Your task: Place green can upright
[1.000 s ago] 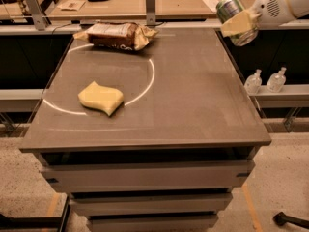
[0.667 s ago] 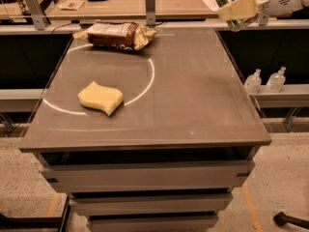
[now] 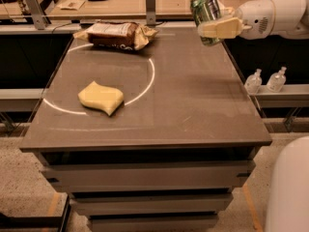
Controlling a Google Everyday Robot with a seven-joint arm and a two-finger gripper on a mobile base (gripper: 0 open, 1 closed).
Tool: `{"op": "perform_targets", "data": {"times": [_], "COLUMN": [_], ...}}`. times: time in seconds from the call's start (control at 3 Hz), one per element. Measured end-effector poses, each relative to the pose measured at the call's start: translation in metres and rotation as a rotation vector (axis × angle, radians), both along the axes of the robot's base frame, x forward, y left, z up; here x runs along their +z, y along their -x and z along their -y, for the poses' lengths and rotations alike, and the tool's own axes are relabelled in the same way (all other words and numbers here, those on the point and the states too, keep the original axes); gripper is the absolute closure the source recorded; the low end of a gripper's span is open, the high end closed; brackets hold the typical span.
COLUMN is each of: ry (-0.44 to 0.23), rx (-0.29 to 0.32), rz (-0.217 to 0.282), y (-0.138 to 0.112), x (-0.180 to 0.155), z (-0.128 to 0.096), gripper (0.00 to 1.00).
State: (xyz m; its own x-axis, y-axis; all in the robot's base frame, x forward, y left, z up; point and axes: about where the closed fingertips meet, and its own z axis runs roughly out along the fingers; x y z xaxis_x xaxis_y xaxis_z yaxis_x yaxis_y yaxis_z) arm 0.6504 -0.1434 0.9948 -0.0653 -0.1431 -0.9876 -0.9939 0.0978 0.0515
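Green can (image 3: 204, 9) tilted slightly, pinched between gripper (image 3: 210, 28) fingers, aloft over table's (image 3: 193, 110) one o'clock corner, yellow sponge (image 3: 101, 97) at eight o'clock.

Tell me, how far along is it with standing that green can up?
Grasping looks done: the gripper is shut on the green can, which is tilted in the air above the far right corner of the table. Left: lower it, set it upright there, release.

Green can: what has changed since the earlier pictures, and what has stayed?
The gripper, shut on the green can, carried it leftward, over the far right corner of the table. Nothing was let go. The yellow sponge and the snack bag stayed in place.
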Motion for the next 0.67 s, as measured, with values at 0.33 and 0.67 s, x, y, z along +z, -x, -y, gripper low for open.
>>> {"op": "perform_targets", "data": {"times": [0.33,0.67], "ry": [-0.075,-0.037], "rx": [0.13,0.127], "rz": [0.067,0.11], "y": [0.008,0.013], "x": [-0.004,-0.013], "z": [-0.003,0.014], "gripper": [1.0,1.0]}}
